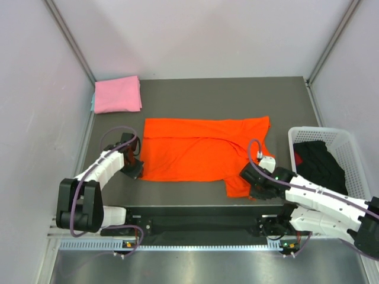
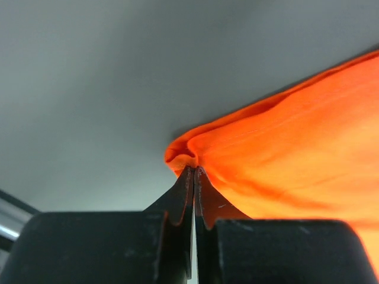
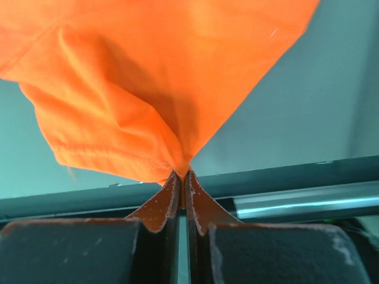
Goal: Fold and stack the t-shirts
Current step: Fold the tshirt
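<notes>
The orange-red t-shirt (image 1: 198, 149) lies spread across the middle of the dark table, partly folded. My left gripper (image 1: 135, 167) is shut on its near left corner; the left wrist view shows the cloth (image 2: 284, 160) pinched at my gripper (image 2: 194, 170). My right gripper (image 1: 251, 188) is shut on the near right corner; the right wrist view shows the hem (image 3: 118, 118) bunched at my gripper (image 3: 182, 174). The light pink t-shirt (image 1: 117, 94) lies folded at the far left corner.
A white lattice basket (image 1: 348, 142) holding dark cloth (image 1: 320, 161) stands at the right edge. Grey walls close the table on the left, back and right. The table's near edge and metal rail (image 3: 308, 204) lie just below the right gripper.
</notes>
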`<state>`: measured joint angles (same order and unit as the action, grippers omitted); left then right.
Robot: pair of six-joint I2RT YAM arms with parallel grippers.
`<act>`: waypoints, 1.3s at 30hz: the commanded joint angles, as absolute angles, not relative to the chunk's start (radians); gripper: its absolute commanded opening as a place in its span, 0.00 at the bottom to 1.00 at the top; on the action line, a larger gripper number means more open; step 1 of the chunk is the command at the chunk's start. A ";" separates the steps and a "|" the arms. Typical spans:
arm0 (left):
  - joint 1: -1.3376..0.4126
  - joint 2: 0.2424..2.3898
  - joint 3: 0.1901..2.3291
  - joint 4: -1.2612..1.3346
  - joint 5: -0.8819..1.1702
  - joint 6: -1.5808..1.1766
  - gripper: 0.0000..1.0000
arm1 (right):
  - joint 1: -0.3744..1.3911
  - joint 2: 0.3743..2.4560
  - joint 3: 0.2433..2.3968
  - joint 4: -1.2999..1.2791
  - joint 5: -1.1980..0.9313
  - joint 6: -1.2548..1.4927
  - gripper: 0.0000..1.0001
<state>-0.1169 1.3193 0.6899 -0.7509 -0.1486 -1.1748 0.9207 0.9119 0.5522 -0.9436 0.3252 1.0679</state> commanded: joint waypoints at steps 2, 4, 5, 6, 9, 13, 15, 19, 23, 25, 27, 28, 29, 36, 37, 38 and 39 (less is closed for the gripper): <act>-0.118 1.272 0.721 -0.675 -0.179 -1.140 0.00 | 0.913 0.954 0.692 -1.032 0.477 0.988 0.00; -0.118 1.278 0.771 -0.684 -0.199 -1.131 0.00 | 0.867 0.974 0.718 -1.045 0.491 0.944 0.00; -0.118 1.282 0.791 -0.686 -0.207 -1.124 0.00 | 0.850 0.977 0.742 -1.043 0.503 0.902 0.00; -0.118 1.292 0.825 -0.689 -0.221 -1.120 0.00 | 0.832 0.979 0.752 -1.042 0.506 0.882 0.00; -0.118 1.328 0.885 -0.675 -0.227 -1.101 0.00 | 0.737 0.983 0.790 -1.009 0.496 0.787 0.00; -0.118 1.394 0.957 -0.680 -0.262 -1.094 0.00 | 0.582 1.018 0.840 -0.948 0.450 0.637 0.00; -0.118 1.431 0.994 -0.677 -0.278 -1.089 0.00 | 0.551 1.064 0.886 -0.930 0.453 0.617 0.00; -0.117 1.505 1.058 -0.654 -0.290 -1.078 0.00 | 0.494 1.198 0.962 -0.876 0.434 0.497 0.00; -0.117 1.610 1.137 -0.646 -0.273 -1.068 0.00 | 0.471 1.362 1.052 -0.855 0.453 0.419 0.00; -0.117 1.672 1.186 -0.655 -0.267 -1.066 0.00 | 0.454 1.420 1.077 -0.833 0.456 0.388 0.00; -0.117 1.722 1.227 -0.666 -0.271 -1.065 0.00 | 0.445 1.451 1.110 -0.816 0.456 0.367 0.00; -0.117 1.736 1.239 -0.673 -0.278 -1.066 0.00 | 0.436 1.456 1.121 -0.812 0.460 0.342 0.00; -0.118 1.759 1.255 -0.670 -0.282 -1.068 0.00 | 0.431 1.460 1.144 -0.807 0.462 0.330 0.00; -0.115 1.856 1.341 -0.687 -0.302 -1.075 0.00 | 0.380 1.560 1.256 -0.799 0.463 0.239 0.00; -0.115 1.865 1.350 -0.690 -0.308 -1.077 0.00 | 0.377 1.574 1.265 -0.795 0.459 0.218 0.00; -0.115 1.884 1.371 -0.696 -0.313 -1.077 0.00 | 0.377 1.588 1.284 -0.792 0.459 0.206 0.00; -0.115 1.894 1.382 -0.709 -0.317 -1.077 0.00 | 0.377 1.613 1.295 -0.792 0.462 0.198 0.00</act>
<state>-0.1169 1.8725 1.3220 -0.6884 -0.2710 -1.0744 0.3874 1.5669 1.2411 -0.8265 0.4446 0.2646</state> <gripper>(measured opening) 0.011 0.015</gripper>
